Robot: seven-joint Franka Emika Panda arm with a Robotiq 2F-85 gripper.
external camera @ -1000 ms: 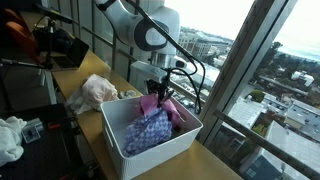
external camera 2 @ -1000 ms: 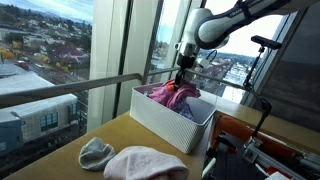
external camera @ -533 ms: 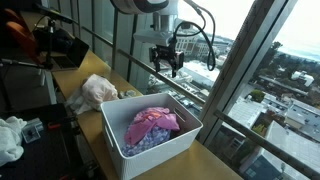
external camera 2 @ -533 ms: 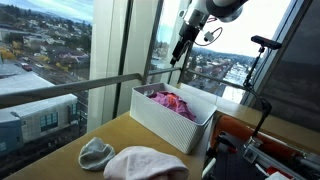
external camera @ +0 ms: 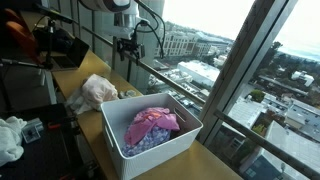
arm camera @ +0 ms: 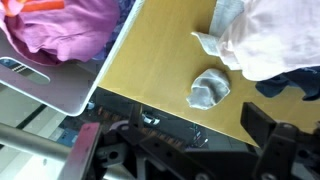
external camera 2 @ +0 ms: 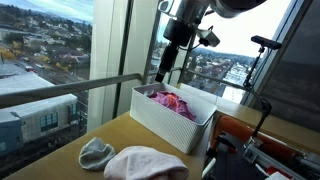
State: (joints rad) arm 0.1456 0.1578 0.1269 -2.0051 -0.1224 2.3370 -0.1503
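Note:
A white bin (external camera: pixel 113 147) (external camera 2: pixel 160 124) stands on the wooden table (arm camera: pixel 160 55) by the window. It holds a pink and purple heap of clothes (external camera: pixel 152 123) (external camera 2: pixel 170 100) (arm camera: pixel 70 25). My gripper (external camera: pixel 127 47) (external camera 2: pixel 160 76) (arm camera: pixel 180 150) hangs high above the table, off to the side of the bin. Its jaws stand open with nothing between them. Beyond the bin lie a small grey sock (external camera 2: pixel 96 152) (arm camera: pixel 208 87) and a pale pink garment (external camera: pixel 98 92) (external camera 2: pixel 145 163) (arm camera: pixel 270 35). The wrist view looks down on both.
Window glass and a metal rail (external camera 2: pixel 100 85) run along the table's far side. Dark equipment and cables (external camera: pixel 45 45) crowd one end of the table. A stand with a black arm (external camera 2: pixel 262 55) rises beside the bin. A white cloth (external camera: pixel 10 135) lies lower down.
The gripper let go of the pink clothes in the bin, opened wide, rose, and swung away from the bin toward the garments on the table.

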